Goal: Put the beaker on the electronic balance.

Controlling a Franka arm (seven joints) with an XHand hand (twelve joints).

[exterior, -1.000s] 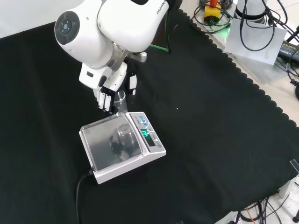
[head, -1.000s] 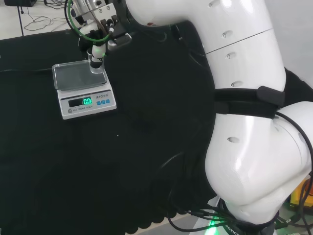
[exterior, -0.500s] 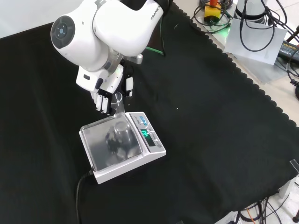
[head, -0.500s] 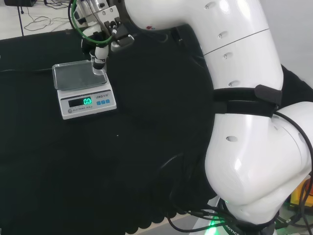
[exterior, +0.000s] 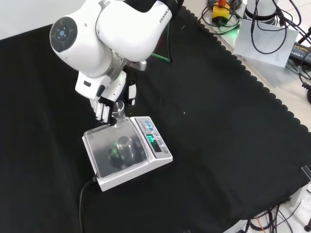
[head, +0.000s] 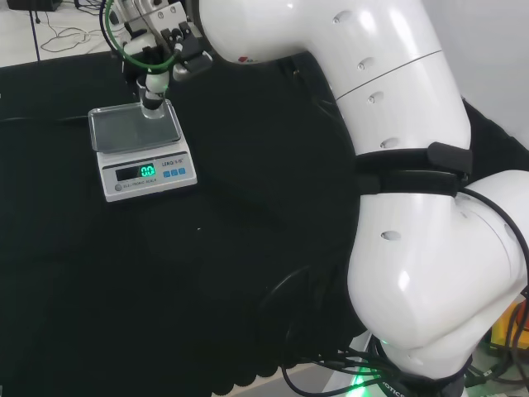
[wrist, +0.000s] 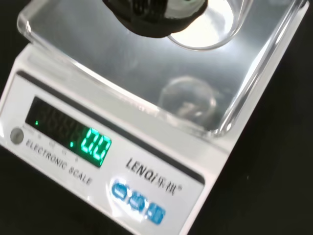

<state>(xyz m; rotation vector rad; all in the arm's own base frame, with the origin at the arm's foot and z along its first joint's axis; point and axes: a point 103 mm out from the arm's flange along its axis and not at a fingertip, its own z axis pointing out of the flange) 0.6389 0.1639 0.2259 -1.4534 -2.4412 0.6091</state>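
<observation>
Beaker (exterior: pixel 118 111): small clear glass vessel, held upright in the hand just above the balance's pan, over the pan's edge at about 12 o'clock in the front view.
Hand (exterior: pixel 108 104): black and white, fingers curled round the beaker, pinching it from above.
Electronic balance (exterior: pixel 127 151): white body with a shiny steel pan under a clear tray, green lit display and blue buttons at its 3 o'clock side in the front view.
Desk (exterior: pixel 218 131): covered with black cloth; a dark cable leaves the balance at 7 o'clock.
</observation>
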